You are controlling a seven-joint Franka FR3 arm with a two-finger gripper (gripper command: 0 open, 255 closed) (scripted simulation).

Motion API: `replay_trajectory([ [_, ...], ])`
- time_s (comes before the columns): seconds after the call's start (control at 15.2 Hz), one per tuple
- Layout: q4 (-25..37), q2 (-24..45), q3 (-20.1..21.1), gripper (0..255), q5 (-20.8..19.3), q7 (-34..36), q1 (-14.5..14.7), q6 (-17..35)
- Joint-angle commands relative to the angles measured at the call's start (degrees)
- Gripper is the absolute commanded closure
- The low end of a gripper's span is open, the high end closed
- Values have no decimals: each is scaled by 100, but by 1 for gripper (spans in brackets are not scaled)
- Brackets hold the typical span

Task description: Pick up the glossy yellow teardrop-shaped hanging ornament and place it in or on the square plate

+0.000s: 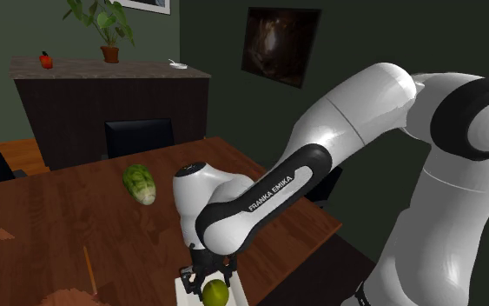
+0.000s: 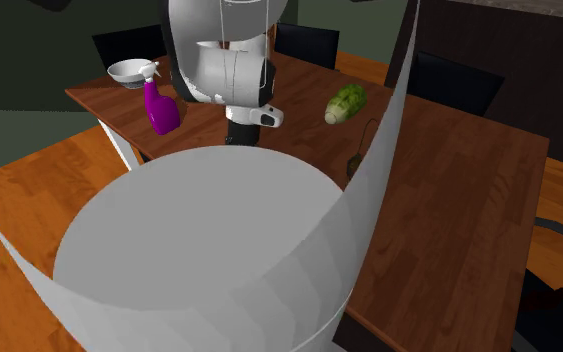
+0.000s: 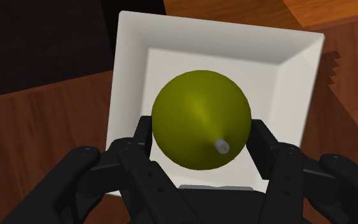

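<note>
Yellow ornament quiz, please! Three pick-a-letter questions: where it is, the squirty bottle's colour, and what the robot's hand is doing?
1. Where is the ornament? A over the white square plate; B on the bare table; C on the floor.
2. What colour is the spray bottle? A purple; B blue; C red.
3. The end effector is: A open and empty; B shut on the ornament; C shut on nothing.
Answers: 1 A, the wrist view shows the plate right behind it. 2 A, it is bright purple. 3 B, both fingers clasp its sides.
</note>
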Motion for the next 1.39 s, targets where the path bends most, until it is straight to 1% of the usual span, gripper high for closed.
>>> replay_trajectory([
  [0.0,-39,132,-13,255,-60,35,20,166],
  [0.13,-56,252,-32,255,-117,63,36,294],
  [0.59,-56,252,-33,255,-117,63,37,294],
  [0.66,-56,251,-33,0,-117,62,37,294],
  [0.99,-56,252,-33,0,-117,62,37,294],
  [1.25,334,-138,-18,0,22,-52,-57,-463],
  [1.32,334,-138,-19,0,22,-52,-56,-463],
])
